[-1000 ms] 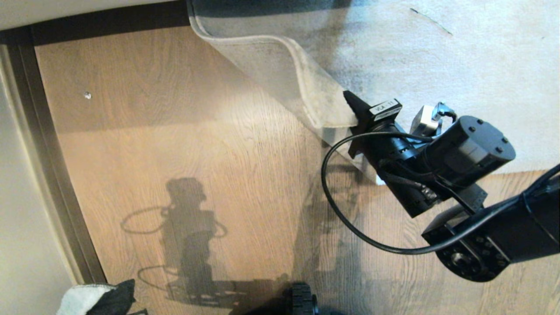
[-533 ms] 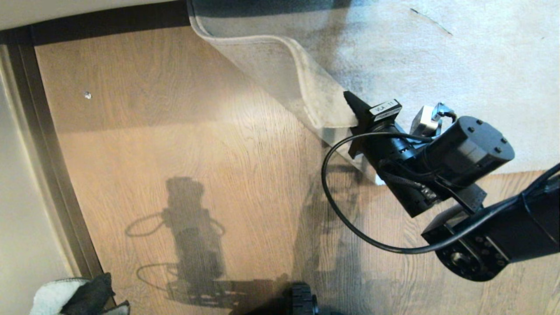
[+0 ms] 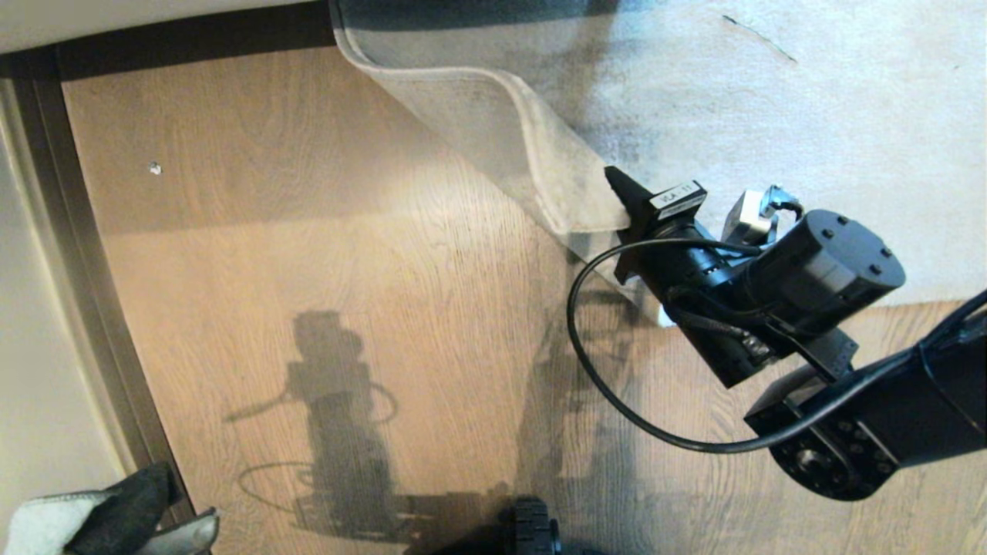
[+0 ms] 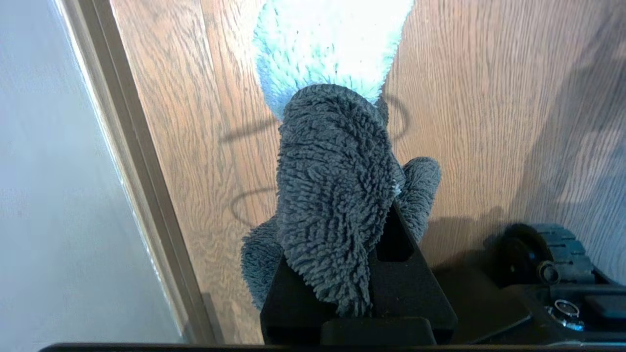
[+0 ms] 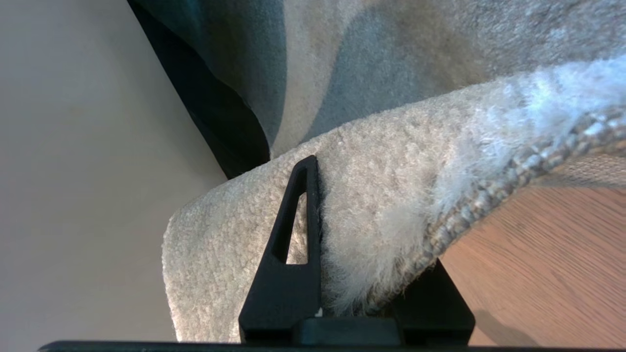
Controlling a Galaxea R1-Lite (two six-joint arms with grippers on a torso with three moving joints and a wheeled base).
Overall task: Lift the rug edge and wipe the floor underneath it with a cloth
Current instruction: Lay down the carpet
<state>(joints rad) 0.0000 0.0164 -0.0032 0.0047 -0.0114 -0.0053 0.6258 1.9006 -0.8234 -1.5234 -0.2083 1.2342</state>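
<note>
Near the middle of the head view, the light grey short-pile rug edge (image 3: 540,166), with its bound border and paler backing, is peeled up off the light brown wood-plank floor (image 3: 308,254) and folded back in a curl. The right gripper (image 3: 621,202) holds it there, its black jaws clenched on the lifted border just by the corner; the right wrist view shows one finger (image 5: 293,234) pressed into the pile with the woven edging (image 5: 513,171) emerging beside it. Bare planks lie exposed below and beside the raised flap.

Well apart from that, at the lower left corner of the head view, the small fluffy cloth (image 3: 85,520), part whitish and part dark grey, is pinched in the left gripper (image 4: 362,274), whose jaws are closed on its dark folds. It hangs above the floor close to the dark brown skirting strip (image 3: 85,308) along the pale wall (image 3: 31,347), beside one black wheel (image 4: 533,254) of the base. No cloth is touching the uncovered area.

The risks from here look twofold. The grip sits on a narrow bite of thick, springy rug, so any tug or sag could let the border slip free and flop back over the planks. The cloth also dangles loosely, so dragging it could pull it from the fingers or catch it under the flap.
</note>
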